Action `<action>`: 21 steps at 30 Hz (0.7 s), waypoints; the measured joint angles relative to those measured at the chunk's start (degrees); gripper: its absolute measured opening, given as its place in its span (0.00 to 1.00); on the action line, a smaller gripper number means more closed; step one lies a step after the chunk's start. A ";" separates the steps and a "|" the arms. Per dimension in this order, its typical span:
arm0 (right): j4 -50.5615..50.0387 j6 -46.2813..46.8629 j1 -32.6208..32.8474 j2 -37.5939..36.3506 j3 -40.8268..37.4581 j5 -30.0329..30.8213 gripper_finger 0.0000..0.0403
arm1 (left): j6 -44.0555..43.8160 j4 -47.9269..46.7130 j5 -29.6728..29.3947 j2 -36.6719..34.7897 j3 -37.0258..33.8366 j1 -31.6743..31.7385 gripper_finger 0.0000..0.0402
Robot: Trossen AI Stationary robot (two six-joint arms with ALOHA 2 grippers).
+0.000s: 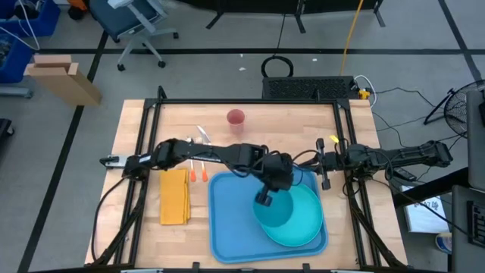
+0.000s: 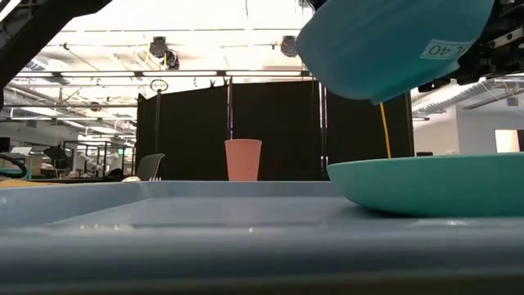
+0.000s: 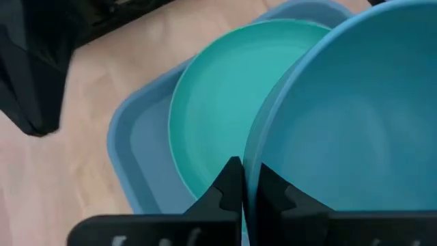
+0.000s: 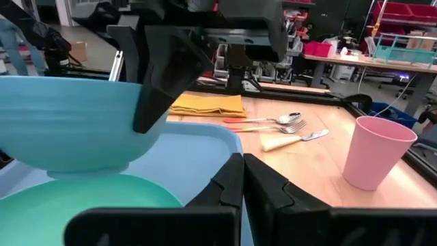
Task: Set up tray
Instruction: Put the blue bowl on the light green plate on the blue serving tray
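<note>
So far the tray (image 1: 227, 220) is lying at six o'clock on the table, the plate (image 1: 303, 224) sitting inside it. The left gripper (image 1: 265, 199), pinching a blue bowl (image 1: 274, 211) by its rim, is hanging over the plate. Cup (image 1: 236, 117), cutlery (image 1: 201, 136) and napkin (image 1: 174, 196) are waiting outside; the right gripper (image 1: 324, 162), fingers together, is idling at three o'clock.

Sticker "40" on blue bowl (image 2: 385, 45)
</note>
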 joint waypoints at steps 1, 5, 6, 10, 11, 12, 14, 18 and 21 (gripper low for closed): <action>-0.23 0.07 0.00 -0.02 0.00 0.00 0.00 | -0.07 0.19 -0.03 0.00 0.00 0.11 0.02; -1.85 0.84 0.00 0.02 0.00 0.00 0.00 | 1.82 -0.39 0.64 0.00 0.00 0.59 0.02; -2.35 0.85 0.00 0.02 0.00 0.00 0.00 | 2.79 -0.50 0.69 0.00 0.00 0.61 0.02; -4.59 0.41 0.02 0.04 0.00 2.80 0.00 | 3.47 0.62 3.14 0.00 0.00 1.18 0.02; -4.92 0.53 0.02 0.04 0.00 4.19 0.00 | 3.60 0.50 4.01 0.00 -0.13 1.33 0.02; -5.58 1.19 0.02 0.00 0.00 6.09 0.00 | 4.06 0.50 4.58 0.00 -0.35 1.47 0.02; -9.77 3.69 0.02 0.05 0.91 10.53 0.00 | 5.75 -0.22 5.11 -0.01 -0.44 1.64 0.02; -25.76 12.92 0.02 0.32 6.87 16.08 0.00 | 7.28 -0.49 5.09 -1.36 -0.44 1.93 0.02; -28.96 20.51 0.13 1.35 10.30 16.14 0.00 | 7.08 -1.34 5.03 -2.11 -0.41 2.04 0.02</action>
